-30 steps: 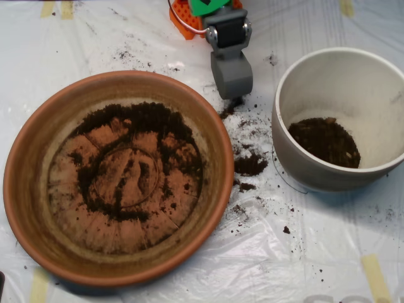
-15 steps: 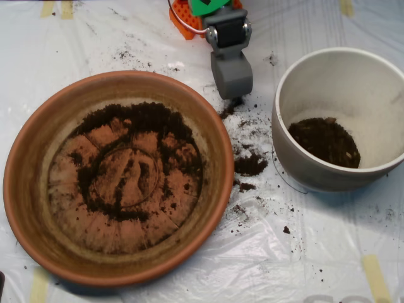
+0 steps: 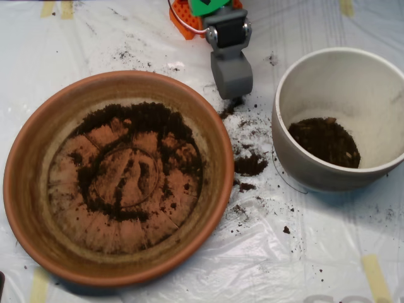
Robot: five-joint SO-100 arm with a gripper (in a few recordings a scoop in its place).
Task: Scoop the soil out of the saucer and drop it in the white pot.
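The terracotta saucer (image 3: 38, 189) fills the left half of the overhead view. A thin ring and smears of dark soil (image 3: 142, 120) lie on its floor, thickest along the far side. To the right stands the white pot (image 3: 297, 151) with a heap of soil (image 3: 325, 142) at its bottom. My grey scoop (image 3: 232, 85) hangs at the top middle, between the saucer's far rim and the pot, its tip pointing down at the sheet. It looks shut, and nothing shows of what is inside.
A crinkled white plastic sheet (image 3: 303, 252) covers the table. Spilled soil (image 3: 250, 164) lies scattered between saucer and pot. The arm's orange base (image 3: 186, 19) sits at the top edge. Yellow tape strips (image 3: 375, 274) hold the sheet's corners.
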